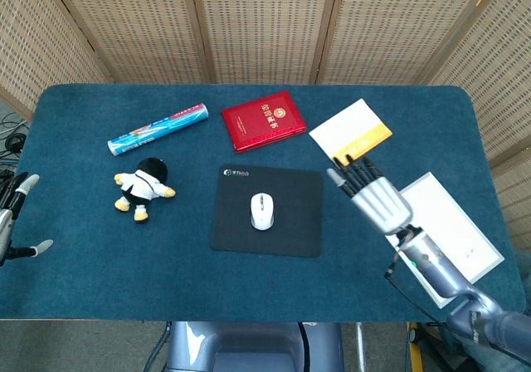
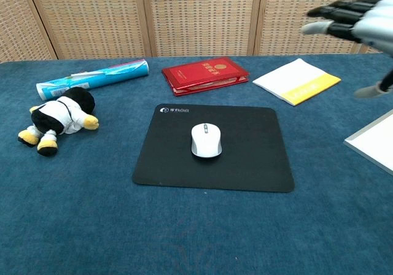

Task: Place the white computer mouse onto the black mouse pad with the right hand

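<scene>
Head view
Room: woven cane screen panels stand behind a table covered in dark teal cloth.
Mouse pad: one black mouse pad lies near the middle of the table, with a small white logo in its far left corner, too small to read.
Mouse: one white computer mouse sits on the pad, roughly central, nothing touching it.
Right hand: the right hand hangs to the right of the pad, well apart from the mouse, fingers spread and straight, holding nothing.
Left hand: only a bit of the left hand shows at the left edge; I cannot tell how its fingers lie.
Red booklet: one red booklet at the far side, with a gold emblem and gold characters I cannot read.
Tube: one blue and white printed roll at far left, its print illegible.
Doll: one small plush figure near the roll, left of the pad.
Papers: one white and yellow booklet far right; one white sheet at the right edge.

Chest view
Pad and mouse: the mouse rests flat in the middle of the pad, scroll wheel toward the far side.
Right hand: seen at the upper right corner, raised above the table, its dark fingers extended and apart, empty.
Others: red booklet, roll, plush figure, yellow-edged booklet and white sheet all lie clear of the pad.
</scene>
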Action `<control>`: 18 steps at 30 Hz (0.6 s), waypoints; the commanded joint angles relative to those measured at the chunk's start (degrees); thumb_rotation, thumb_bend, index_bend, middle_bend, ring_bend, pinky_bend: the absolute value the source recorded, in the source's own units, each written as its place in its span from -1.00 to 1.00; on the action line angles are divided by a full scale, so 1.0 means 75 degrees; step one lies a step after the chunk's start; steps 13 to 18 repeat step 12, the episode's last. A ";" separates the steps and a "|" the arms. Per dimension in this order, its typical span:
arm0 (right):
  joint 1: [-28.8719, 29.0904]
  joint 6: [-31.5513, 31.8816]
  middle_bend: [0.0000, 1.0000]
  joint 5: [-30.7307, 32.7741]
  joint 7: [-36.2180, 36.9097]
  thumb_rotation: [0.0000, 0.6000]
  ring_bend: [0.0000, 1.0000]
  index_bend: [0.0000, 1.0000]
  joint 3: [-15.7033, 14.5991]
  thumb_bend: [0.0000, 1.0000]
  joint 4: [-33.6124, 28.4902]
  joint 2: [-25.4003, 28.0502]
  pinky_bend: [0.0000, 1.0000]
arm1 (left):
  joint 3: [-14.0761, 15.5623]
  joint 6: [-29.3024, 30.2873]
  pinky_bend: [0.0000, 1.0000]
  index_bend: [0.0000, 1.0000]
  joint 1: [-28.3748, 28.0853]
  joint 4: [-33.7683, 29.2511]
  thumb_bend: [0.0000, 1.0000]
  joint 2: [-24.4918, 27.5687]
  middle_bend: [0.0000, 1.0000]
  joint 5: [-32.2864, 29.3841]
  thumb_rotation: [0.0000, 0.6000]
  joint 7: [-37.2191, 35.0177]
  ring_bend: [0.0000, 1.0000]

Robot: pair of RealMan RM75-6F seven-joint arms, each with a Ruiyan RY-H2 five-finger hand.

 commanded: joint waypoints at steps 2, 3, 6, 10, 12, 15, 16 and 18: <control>-0.1470 0.1069 -1.00 0.1008 0.0699 1.00 -1.00 -1.00 -0.0020 -1.00 -0.0620 0.0225 -0.93 | 0.0145 0.0158 -1.00 -1.00 0.0100 0.0002 -1.00 -0.0098 -1.00 0.0254 1.00 0.0076 -1.00; -0.1681 0.1144 -1.00 0.1210 0.0735 1.00 -1.00 -1.00 -0.0019 -1.00 -0.0846 0.0287 -0.97 | 0.0176 0.0215 -1.00 -1.00 0.0134 0.0024 -1.00 -0.0144 -1.00 0.0297 1.00 0.0106 -1.00; -0.2200 0.1362 -1.00 0.1552 0.1165 1.00 -1.00 -1.00 -0.0034 -1.00 -0.1553 0.0501 -1.00 | 0.0255 0.0440 -1.00 -1.00 0.0265 0.0107 -1.00 -0.0313 -1.00 0.0406 1.00 0.0187 -1.00; -0.2889 0.2046 -1.00 0.1300 0.1558 1.00 -1.00 -1.00 -0.0221 -1.00 -0.2206 0.0767 -1.00 | 0.0297 0.1193 -1.00 -1.00 0.0536 0.0595 -1.00 -0.0770 -1.00 0.0842 1.00 0.0064 -1.00; -0.3019 0.2122 -1.00 0.1185 0.1650 1.00 -1.00 -1.00 -0.0247 -1.00 -0.2394 0.0896 -1.00 | 0.0329 0.1402 -1.00 -1.00 0.0628 0.0780 -1.00 -0.0891 -1.00 0.0972 1.00 -0.0018 -1.00; -0.3019 0.2122 -1.00 0.1185 0.1650 1.00 -1.00 -1.00 -0.0247 -1.00 -0.2394 0.0896 -1.00 | 0.0329 0.1402 -1.00 -1.00 0.0628 0.0780 -1.00 -0.0891 -1.00 0.0972 1.00 -0.0018 -1.00; -0.3019 0.2122 -1.00 0.1185 0.1650 1.00 -1.00 -1.00 -0.0247 -1.00 -0.2394 0.0896 -1.00 | 0.0329 0.1402 -1.00 -1.00 0.0628 0.0780 -1.00 -0.0891 -1.00 0.0972 1.00 -0.0018 -1.00; -0.3019 0.2122 -1.00 0.1185 0.1650 1.00 -1.00 -1.00 -0.0247 -1.00 -0.2394 0.0896 -1.00 | 0.0329 0.1402 -1.00 -1.00 0.0628 0.0780 -1.00 -0.0891 -1.00 0.0972 1.00 -0.0018 -1.00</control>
